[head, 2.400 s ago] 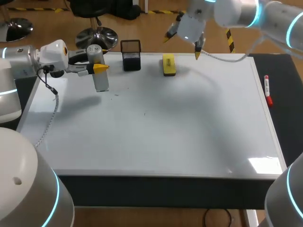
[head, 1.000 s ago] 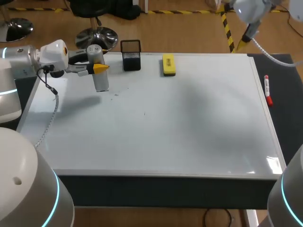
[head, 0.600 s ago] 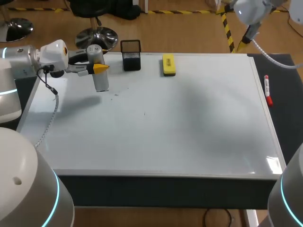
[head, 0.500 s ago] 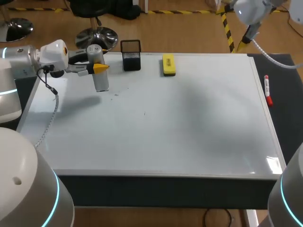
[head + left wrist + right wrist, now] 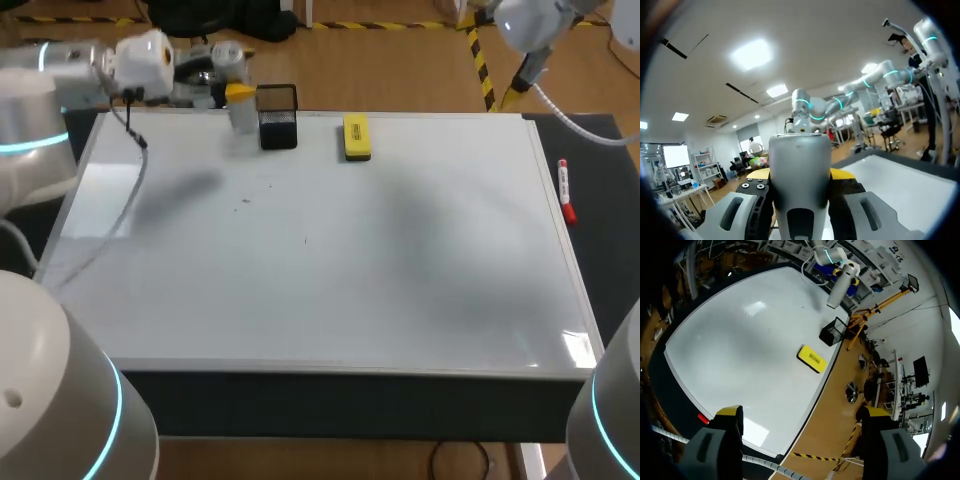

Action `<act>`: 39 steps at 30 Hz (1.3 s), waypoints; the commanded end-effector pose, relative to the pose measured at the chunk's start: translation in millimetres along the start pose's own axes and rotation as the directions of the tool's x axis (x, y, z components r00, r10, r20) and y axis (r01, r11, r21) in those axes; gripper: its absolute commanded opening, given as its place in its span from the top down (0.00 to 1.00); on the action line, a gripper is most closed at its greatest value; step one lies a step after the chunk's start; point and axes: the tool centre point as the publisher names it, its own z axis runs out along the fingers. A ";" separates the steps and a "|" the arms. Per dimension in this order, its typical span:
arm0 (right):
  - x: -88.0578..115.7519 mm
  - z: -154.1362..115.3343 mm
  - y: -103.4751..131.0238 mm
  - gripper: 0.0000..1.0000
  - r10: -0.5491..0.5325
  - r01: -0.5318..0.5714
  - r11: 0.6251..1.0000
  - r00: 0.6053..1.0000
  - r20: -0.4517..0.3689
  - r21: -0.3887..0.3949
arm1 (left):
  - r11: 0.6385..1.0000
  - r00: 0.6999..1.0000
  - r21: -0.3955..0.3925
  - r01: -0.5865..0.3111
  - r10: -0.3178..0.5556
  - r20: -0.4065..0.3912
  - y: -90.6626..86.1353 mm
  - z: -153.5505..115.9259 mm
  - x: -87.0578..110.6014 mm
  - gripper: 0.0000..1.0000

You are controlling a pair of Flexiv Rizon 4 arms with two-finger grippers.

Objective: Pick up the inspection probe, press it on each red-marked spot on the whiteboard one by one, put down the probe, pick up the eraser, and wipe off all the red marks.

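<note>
Risk at probe put-down. L claw point(image 5: 236, 92) grips probe point(image 5: 800, 170) from two sides, held aloft at the far edge of board point(image 5: 330, 260), with holder point(image 5: 277, 118) just beside the claw on its eraser side. Likely faults, as judged: (a) probe's lower end clips the holder rim and tips it, since the two stand so close; (b) the smooth, long probe slips in a side grip during a fast swing (blur in head view suggests speed); (c) no red shows on board, so a missed spot can't be ruled out. Eraser point(image 5: 356, 137) lies past the holder, well apart from both claws. R claw point(image 5: 801, 415) is spread wide, empty, high off the board's far corner. Change vs 0.5 s ago: L claw and probe went from high over the board's far left part slightly up and across to the far edge, next to holder; R claw, eraser and holder unmoved.
</note>
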 end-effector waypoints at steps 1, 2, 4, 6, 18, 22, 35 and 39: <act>-0.3 -0.4 -0.3 0.00 -0.002 0.002 1.000 1.000 -0.003 0.003 | 1.000 0.991 0.013 0.011 -0.009 -0.132 -11.8 10.8 -38.6 1.00; -0.3 -0.4 -0.3 0.00 -0.002 0.002 1.000 1.000 -0.003 0.003 | 1.000 0.990 0.010 -0.005 0.006 -0.143 -14.9 13.9 -41.1 1.00; -0.3 -0.4 -0.3 0.00 -0.002 0.002 1.000 1.000 -0.003 0.003 | 1.000 0.988 0.024 -0.006 0.010 -0.155 -19.1 18.6 -46.0 1.00; -0.3 -0.4 -0.3 0.00 -0.002 0.002 1.000 1.000 -0.003 0.003 | 1.000 0.986 0.014 -0.015 0.017 -0.163 -20.5 22.8 -50.9 1.00; -0.3 -0.4 -0.3 0.00 -0.002 0.002 1.000 1.000 -0.003 0.003 | 0.997 0.982 -0.005 0.071 -0.071 -0.177 -13.4 43.3 -82.8 1.00; -0.3 -0.4 -0.3 0.00 -0.002 0.002 1.000 1.000 -0.003 0.003 | 0.992 0.975 0.000 0.125 -0.123 -0.183 -4.9 48.5 -87.3 1.00; -0.3 -0.4 -0.3 0.00 -0.002 0.002 1.000 1.000 -0.003 0.003 | 0.983 0.970 -0.009 0.186 -0.185 -0.159 16.0 53.6 -88.8 1.00; -0.3 -0.4 -0.3 0.00 -0.002 0.002 1.000 1.000 -0.003 0.003 | 0.980 0.969 -0.011 0.201 -0.201 -0.146 24.6 52.8 -89.4 1.00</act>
